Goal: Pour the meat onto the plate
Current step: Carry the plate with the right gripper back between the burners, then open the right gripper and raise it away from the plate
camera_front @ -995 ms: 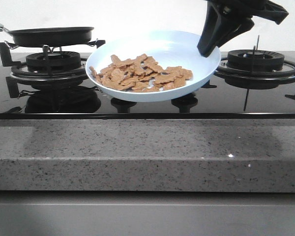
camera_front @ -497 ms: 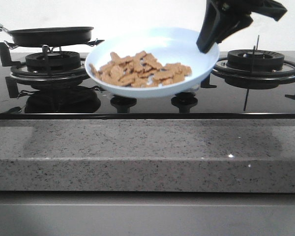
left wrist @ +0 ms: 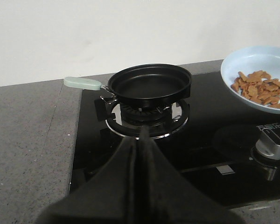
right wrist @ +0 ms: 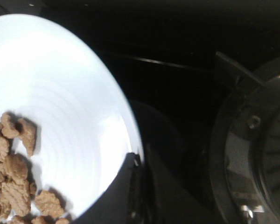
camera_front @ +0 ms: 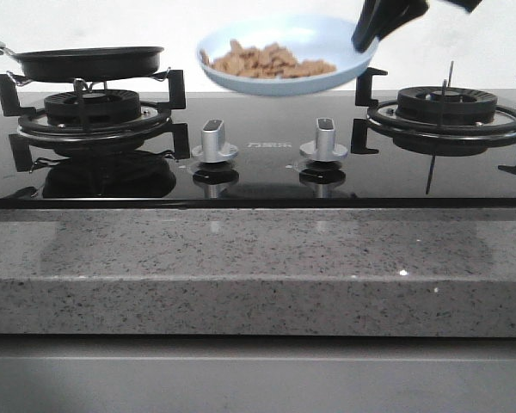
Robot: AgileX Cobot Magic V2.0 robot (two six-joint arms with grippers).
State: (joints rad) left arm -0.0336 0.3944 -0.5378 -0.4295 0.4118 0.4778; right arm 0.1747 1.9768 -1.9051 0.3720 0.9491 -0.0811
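Two burners flank the middle of the front view, and above the gap between them my right gripper (camera_front: 371,33) holds the pale blue plate (camera_front: 279,82) by its right rim, clear of the stovetop (camera_front: 258,176), near the top centre of the frame. The meat (camera_front: 267,62) lies heaped on the plate's left half. A black frying pan (camera_front: 88,62) sits on the left burner (camera_front: 90,116), and two silver knobs (camera_front: 213,142) stand below the plate. From my left wrist view, my left gripper (left wrist: 142,135) is pressed closed on nothing, with the pan at centre and the plate at the right edge. From my right wrist view, my fingers (right wrist: 130,186) clamp the plate's rim at lower centre, meat at lower left.
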